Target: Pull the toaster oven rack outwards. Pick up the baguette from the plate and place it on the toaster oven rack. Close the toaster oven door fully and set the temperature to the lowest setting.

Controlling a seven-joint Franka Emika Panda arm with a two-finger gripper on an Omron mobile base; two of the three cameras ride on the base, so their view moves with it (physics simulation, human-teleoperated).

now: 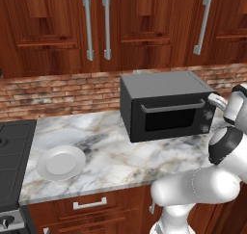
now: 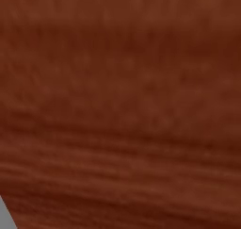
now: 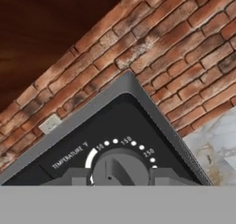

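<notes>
The dark grey toaster oven (image 1: 164, 86) stands on the marble counter, and its door (image 1: 169, 121) with the silver bar handle is closed. The rack and the baguette are hidden. To the left, the white plate (image 1: 60, 163) lies bare. My gripper (image 1: 211, 103) is at the oven's upper right front corner. In the hand view the gripper (image 3: 119, 178) is shut on the temperature knob (image 3: 120, 168), with a fingertip (image 3: 73, 178) on each side of it. Around the knob runs a dial marked TEMPERATURE with white dots and numbers.
A black stove (image 1: 12, 151) borders the counter (image 1: 120, 156) on the left. Wooden wall cabinets (image 1: 96, 26) hang above the brick backsplash (image 1: 62, 96). A wall outlet (image 3: 50, 124) sits behind the oven. Red-brown wood (image 2: 120, 105) is close in the right base view.
</notes>
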